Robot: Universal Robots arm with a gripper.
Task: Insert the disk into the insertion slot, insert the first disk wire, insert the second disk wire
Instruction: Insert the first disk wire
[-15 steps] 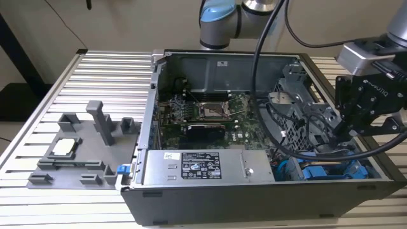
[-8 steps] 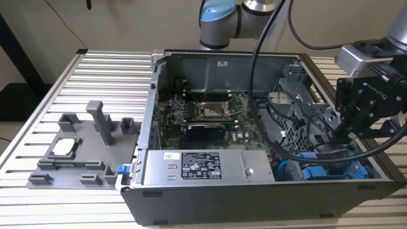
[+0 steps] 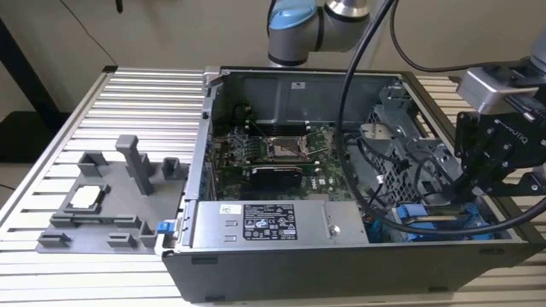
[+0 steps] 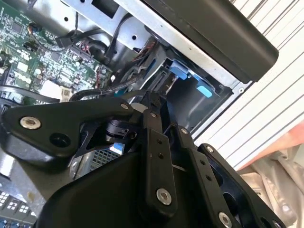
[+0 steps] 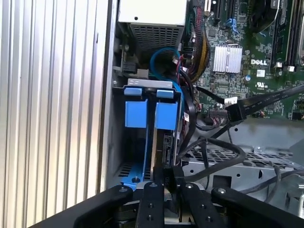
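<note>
**Disk on edge in its bay, claw closed at its end**

The disk stands edge-on inside the insertion slot, its blue carrier held between the bay's grey walls. This is the near corner of the computer case, on the exterior view's right. It looks seated rather than carried. The gripper hangs over the disk's exposed end with its fingers drawn together, though I cannot tell whether they pinch it. Black cables lie loose just beside the bay.
</note>
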